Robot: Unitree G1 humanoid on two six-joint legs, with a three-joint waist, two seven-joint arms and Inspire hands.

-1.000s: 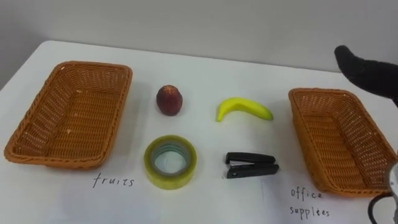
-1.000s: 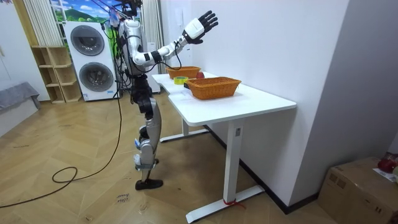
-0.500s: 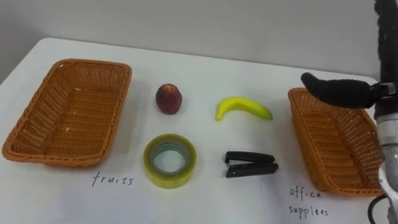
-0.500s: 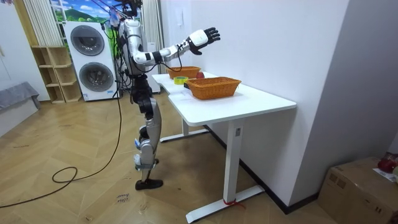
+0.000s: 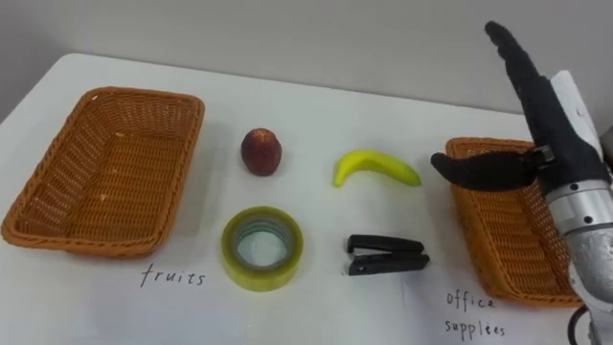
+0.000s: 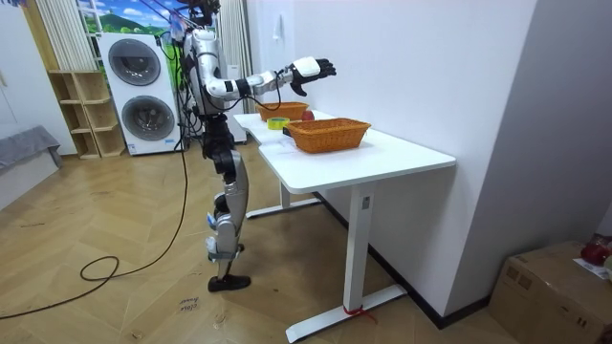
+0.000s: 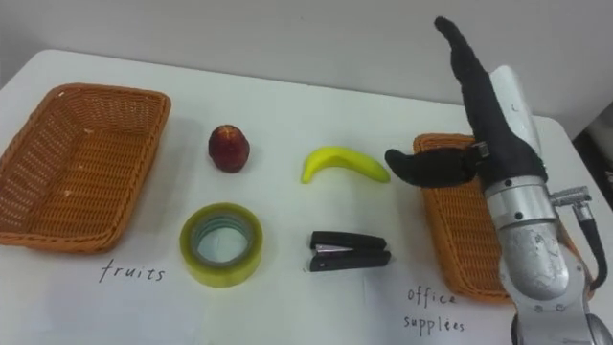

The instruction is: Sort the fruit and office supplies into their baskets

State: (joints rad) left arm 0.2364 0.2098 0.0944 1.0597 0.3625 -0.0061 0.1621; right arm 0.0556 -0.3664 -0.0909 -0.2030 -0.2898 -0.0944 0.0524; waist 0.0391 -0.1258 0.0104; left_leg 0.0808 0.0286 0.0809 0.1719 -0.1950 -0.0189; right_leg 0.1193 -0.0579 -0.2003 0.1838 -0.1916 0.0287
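4 things lie on the white counter (image 5: pixel 316 115) between 2 baskets, none of them in a basket. The apple (image 5: pixel 261 152) and banana (image 5: pixel 375 168) are in the far row, the tape (image 5: pixel 261 248) and stapler (image 5: pixel 386 255) in the near row. The left basket (image 5: pixel 144 95) shows whole and bare inside. My wrist and forearm hide the right side of the right basket (image 5: pixel 498 249), so I cannot tell what lies there. My right robot hand (image 5: pixel 551 134) hangs in the air above that basket. It is open and grips nothing, with its fingers straight and pointing away from me and its thumb out to the left over the far-left rim. In the room view I stand at the counter's long side, that arm stretched over it.
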